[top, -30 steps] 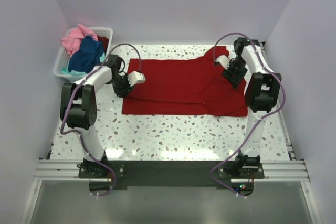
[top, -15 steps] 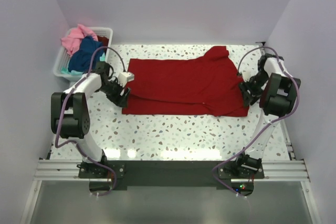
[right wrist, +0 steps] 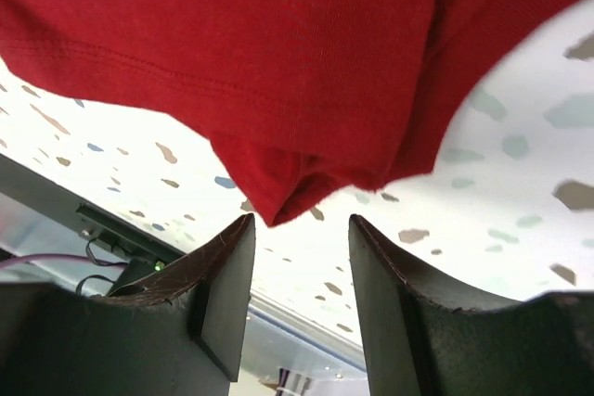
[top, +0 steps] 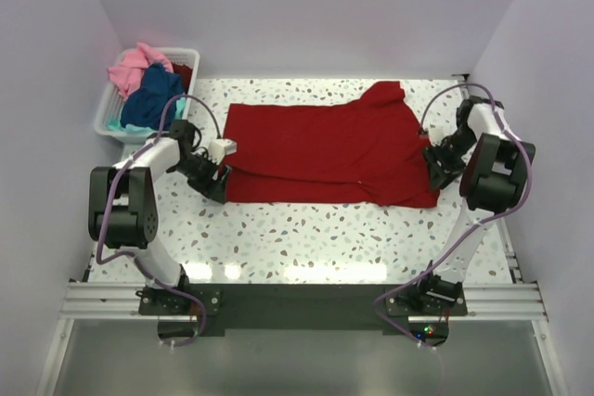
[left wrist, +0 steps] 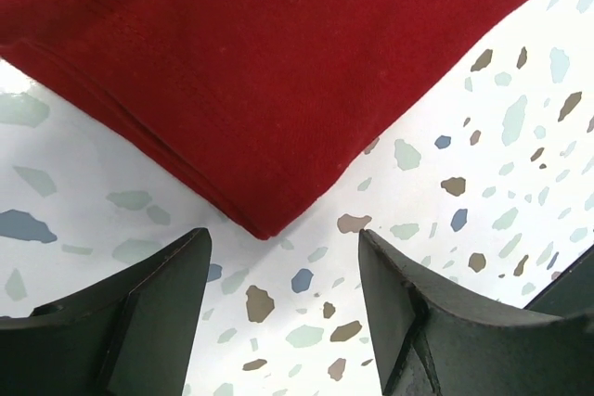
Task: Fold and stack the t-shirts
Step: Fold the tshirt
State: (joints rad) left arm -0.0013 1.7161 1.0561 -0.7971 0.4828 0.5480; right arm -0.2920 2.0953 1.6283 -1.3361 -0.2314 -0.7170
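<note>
A large deep red t-shirt (top: 325,147) lies folded lengthwise across the table, one sleeve sticking up at the far right. My left gripper (top: 217,177) sits low at the shirt's near left corner. In the left wrist view the gripper (left wrist: 283,246) is open, with the red corner (left wrist: 267,220) just ahead of its fingertips and only table between them. My right gripper (top: 436,164) is at the near right corner. Its wrist view shows it (right wrist: 300,224) open, with a bunched red tip (right wrist: 278,201) hanging at the mouth, ungripped.
A white slatted basket (top: 100,122) stands at the far left and holds a pink t-shirt (top: 130,67), a navy one (top: 156,95) and a teal one (top: 130,127). Speckled tabletop (top: 306,238) lies in front of the red shirt. Walls close in on both sides.
The left gripper opened and slid off the shirt's left edge down to its near left corner. The right arm swung from over the shirt's right part to the near right corner.
</note>
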